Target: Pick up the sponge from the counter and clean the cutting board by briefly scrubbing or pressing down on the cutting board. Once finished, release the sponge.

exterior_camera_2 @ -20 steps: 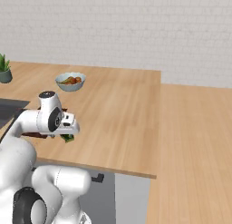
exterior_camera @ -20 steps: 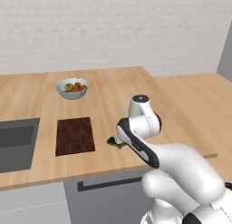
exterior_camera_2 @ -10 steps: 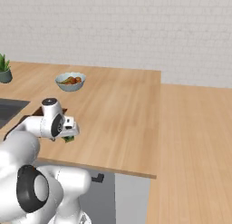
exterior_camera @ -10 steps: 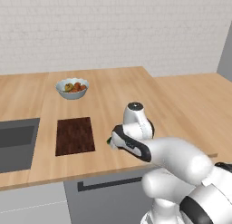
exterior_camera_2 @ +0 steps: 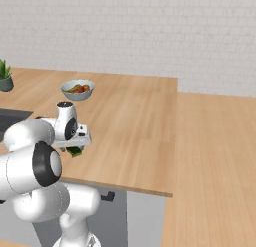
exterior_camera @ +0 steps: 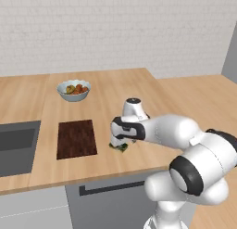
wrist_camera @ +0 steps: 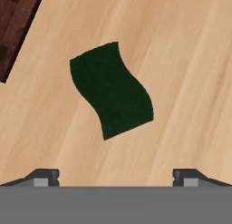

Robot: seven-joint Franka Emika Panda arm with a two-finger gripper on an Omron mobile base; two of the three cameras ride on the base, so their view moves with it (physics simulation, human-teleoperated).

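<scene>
Since the earlier frames the arm has swung round and turned the hand over the sponge (exterior_camera: 119,147), which has not shifted on the counter (exterior_camera: 134,89). Sponge lies flat on the light-wood worktop, dark green face up, near the front edge and just beside the right side of the cutting board (exterior_camera: 76,138), apart from it with bare wood between. From the right base view, the sponge (exterior_camera_2: 75,151) shows as a green sliver under the white hand, the gripper (exterior_camera_2: 76,147) directly over it. Hand view confirms the sponge (wrist_camera: 111,95) centred ahead of the gripper (wrist_camera: 116,175), lying at a slant, its outline wavy. Both fingertips (wrist_camera: 43,175) stand wide apart at the bottom of that view, one to each side, neither touching the sponge; the claw is spread and holds nothing. A corner of the cutting board (wrist_camera: 14,23) shows at the upper left of the hand view. A bowl of fruit (exterior_camera: 73,90) sits behind the board, well apart from it. A grey sink basin (exterior_camera: 16,144) lies left of the board. A potted plant (exterior_camera_2: 5,76) stands at the far left in the right base view.
</scene>
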